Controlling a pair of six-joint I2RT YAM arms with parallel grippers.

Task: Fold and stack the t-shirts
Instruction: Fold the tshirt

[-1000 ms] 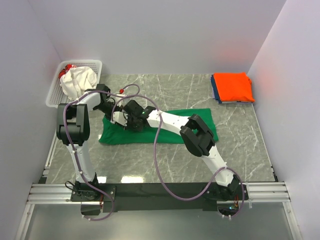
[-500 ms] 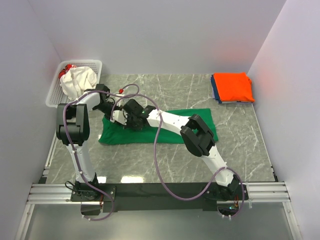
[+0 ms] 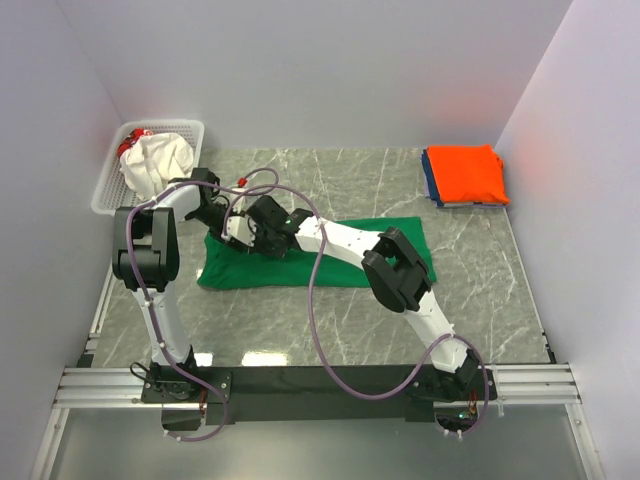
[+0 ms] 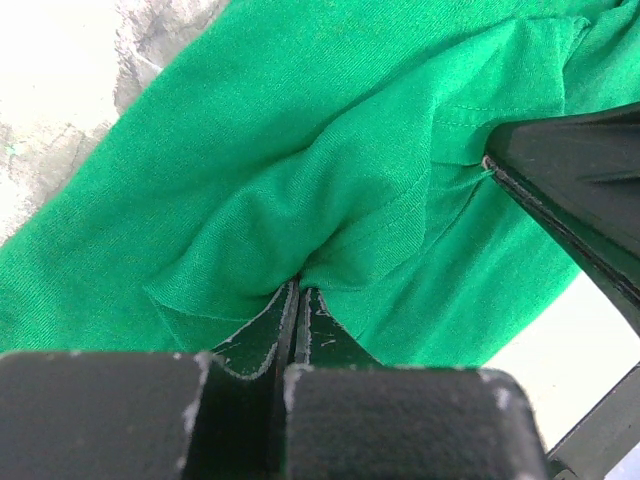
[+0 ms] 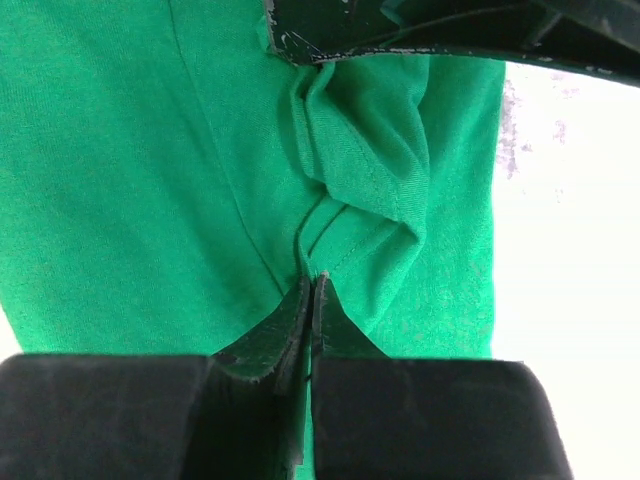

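The green t-shirt lay flat near the white basket, bunched at the end closest to that basket. There the left gripper and right gripper each pinched its cloth tight.

The black left tool, jaws pressed together, pinches a raised fold of the soft green cloth t-shirt; the black right tool touches its seam.
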